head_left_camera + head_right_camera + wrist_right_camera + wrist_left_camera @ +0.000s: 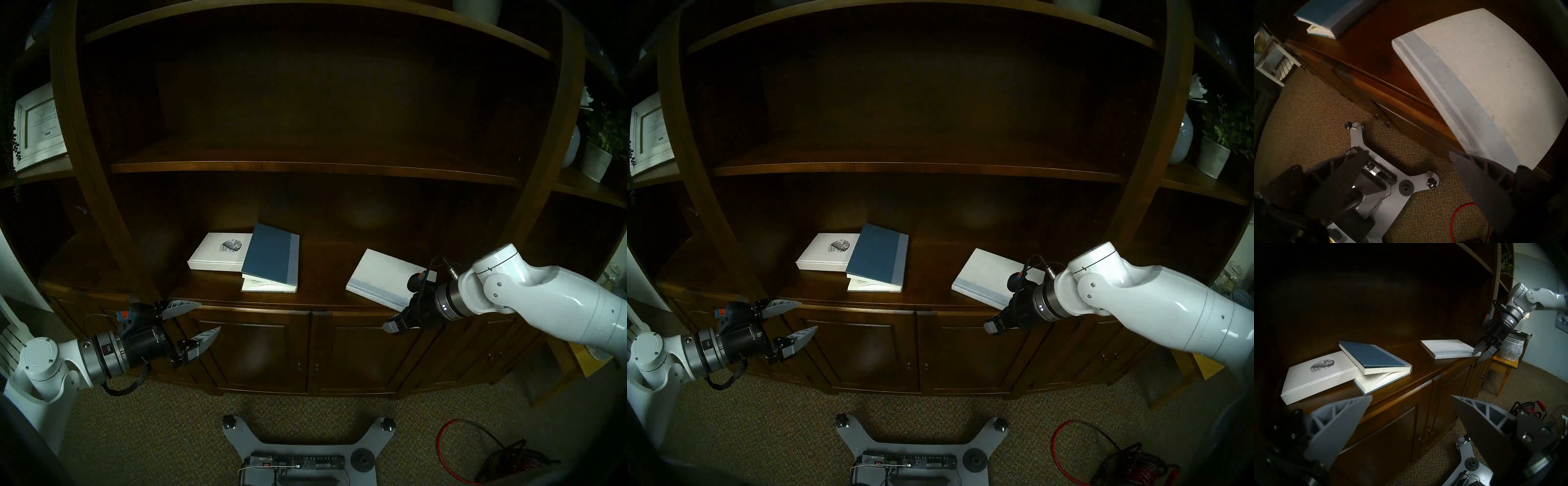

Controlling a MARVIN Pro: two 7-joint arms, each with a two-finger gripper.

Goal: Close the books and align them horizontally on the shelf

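Lying on the shelf, the deep brown ledge above the panelled cabinet doors, are three books. The speckled white book, closed and flat at the left, bears a black oval illustration on its cover. The blue book overlaps its right edge and is not fully shut: its blue cover with a pale grey spine strip sits lifted, with cream pages curling out below; print shows on one page but is too small to read. The plain white book lies closed well to the right, askew, one corner reaching the ledge's front edge. Two grippers are in view. The left gripper hangs in front of the cabinet, jaws spread wide and empty. The right gripper points down just beside the plain white book's near corner, jaws apart, holding nothing.
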